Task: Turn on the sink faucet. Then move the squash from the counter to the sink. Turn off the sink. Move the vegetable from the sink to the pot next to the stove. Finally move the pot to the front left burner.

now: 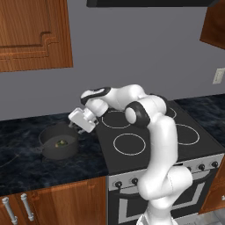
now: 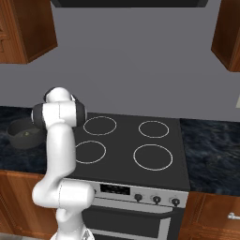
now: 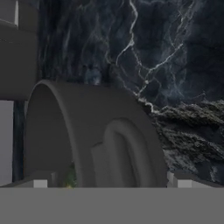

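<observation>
Grey kitchen wall behind, brown wall cabinets (image 1: 35,33) up top, black veined table (image 1: 26,165) running left of the stove (image 1: 145,147).

Hard to see:
- Right base view: arm's upper links cover the claw; pot (image 2: 23,133) sits far left, partly behind the arm.
- Squash (image 1: 60,142) is a small greenish blob with yellow flecks on the pot's floor in the left base view. In the hand view just a green-yellow sliver (image 3: 70,177) shows at the bottom edge, mostly hidden by the pot wall.
- Hand view is very close in: pot rim and one loop handle (image 3: 124,153) take up the middle, lower part cut off. Veined table behind it.
- Claw fingertips in the left base view are small against the pot edge; whether they touch the rim, can't tell.

Positions:
- Pot (image 1: 59,141) stands on the table just left of the stove, not on a burner.
- Front left burner ring (image 1: 129,144) has nothing on it.
- Claw (image 1: 80,127) sits at the pot's right rim, angled down toward the handle side. Squash lies inside the pot, just left of and below the claw, apart from it.
- Claw jaws spread wide, holding nothing.
</observation>
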Controlling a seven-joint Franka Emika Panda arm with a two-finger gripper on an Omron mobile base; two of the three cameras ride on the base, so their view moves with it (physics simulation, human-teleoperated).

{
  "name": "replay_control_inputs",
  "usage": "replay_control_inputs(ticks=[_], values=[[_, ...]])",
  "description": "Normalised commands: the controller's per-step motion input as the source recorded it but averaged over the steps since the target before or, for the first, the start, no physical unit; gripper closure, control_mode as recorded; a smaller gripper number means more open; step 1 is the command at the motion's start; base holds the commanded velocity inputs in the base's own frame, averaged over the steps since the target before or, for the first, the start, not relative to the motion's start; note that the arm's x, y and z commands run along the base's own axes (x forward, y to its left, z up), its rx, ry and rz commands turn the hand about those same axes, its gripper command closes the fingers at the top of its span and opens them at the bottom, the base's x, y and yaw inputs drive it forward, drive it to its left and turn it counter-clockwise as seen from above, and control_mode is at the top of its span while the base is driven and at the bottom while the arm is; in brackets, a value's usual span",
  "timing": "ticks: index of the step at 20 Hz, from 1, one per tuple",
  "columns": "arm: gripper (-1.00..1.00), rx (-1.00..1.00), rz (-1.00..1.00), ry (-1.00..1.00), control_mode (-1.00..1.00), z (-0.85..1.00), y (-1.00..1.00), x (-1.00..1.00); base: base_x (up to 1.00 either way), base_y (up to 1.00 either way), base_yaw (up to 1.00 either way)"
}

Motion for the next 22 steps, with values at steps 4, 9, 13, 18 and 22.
replay_control_inputs(ticks=[4, 9, 13, 18, 22], values=[[-1.0, 0.03, 0.1, -0.11, -1.0, -0.01, 0.0, -0.01, 0.0, 0.0, 0.0], [-1.0, 0.06, 0.12, -0.13, -1.0, -0.07, 0.0, -0.04, 0.0, 0.0, 0.0], [-1.0, 0.1, 0.11, -0.13, -1.0, -0.16, 0.0, -0.04, 0.0, 0.0, 0.0], [-1.0, 0.11, 0.12, -0.14, -1.0, -0.08, 0.0, -0.08, 0.0, 0.0, 0.0], [-1.0, 0.07, 0.07, -0.08, -1.0, -0.04, 0.0, -0.19, 0.0, 0.0, 0.0]])
